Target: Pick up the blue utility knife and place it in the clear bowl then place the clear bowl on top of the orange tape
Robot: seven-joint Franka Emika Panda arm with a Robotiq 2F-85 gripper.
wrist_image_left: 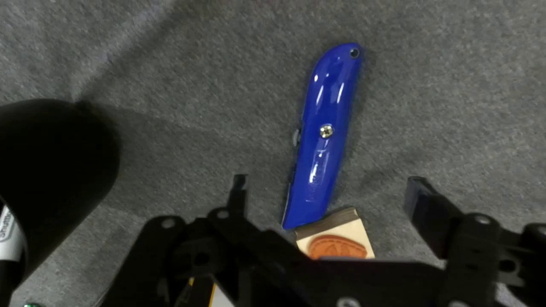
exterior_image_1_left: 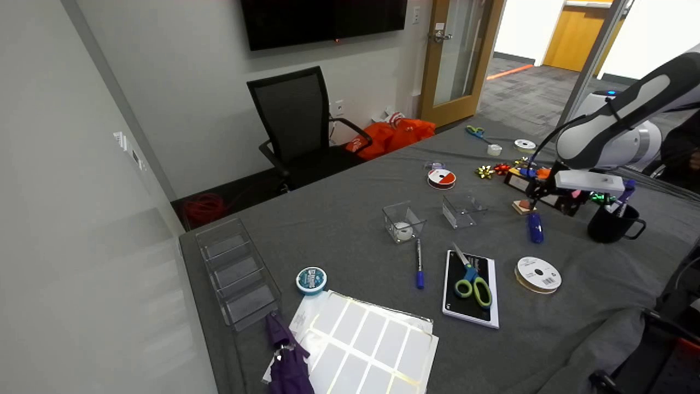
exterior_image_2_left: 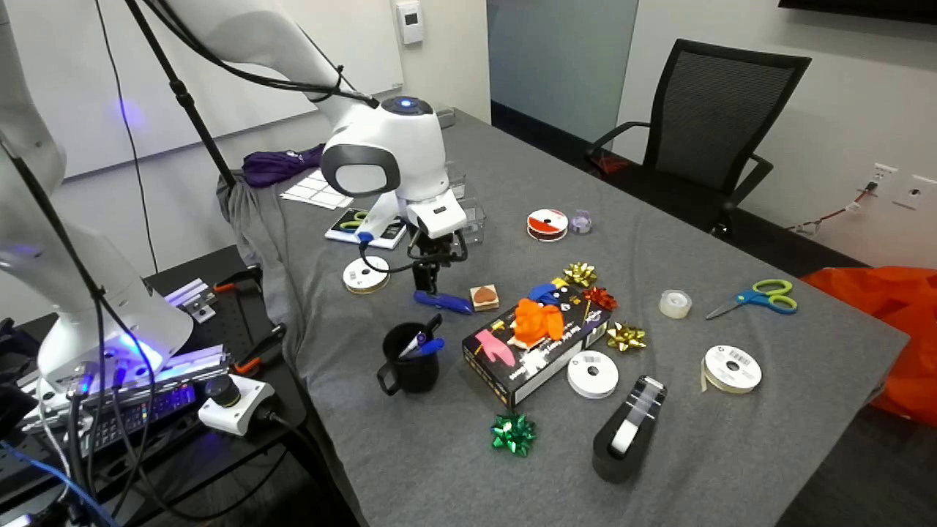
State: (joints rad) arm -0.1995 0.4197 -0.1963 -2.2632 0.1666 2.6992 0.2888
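The blue utility knife (wrist_image_left: 322,166) lies flat on the grey cloth, and its lower end meets a small wooden stamp (wrist_image_left: 337,243). My gripper (wrist_image_left: 328,182) is open above the knife, its two fingers wide apart on either side of the handle in the wrist view, neither touching it. In an exterior view the gripper (exterior_image_2_left: 426,278) hangs just over the knife (exterior_image_2_left: 444,302). The orange tape (exterior_image_1_left: 447,178), a red-and-white roll, lies farther off. Two see-through squarish containers stand nearby, a low one (exterior_image_1_left: 461,218) and a deeper one (exterior_image_1_left: 389,224); I cannot tell which is the clear bowl.
A black mug (exterior_image_2_left: 411,366) with pens stands close to the knife. A black box (exterior_image_2_left: 538,373) carrying an orange figure is beyond the stamp. A white ribbon spool (exterior_image_1_left: 538,273), scissors on a notebook (exterior_image_1_left: 453,306) and a blue pen (exterior_image_1_left: 420,268) lie around.
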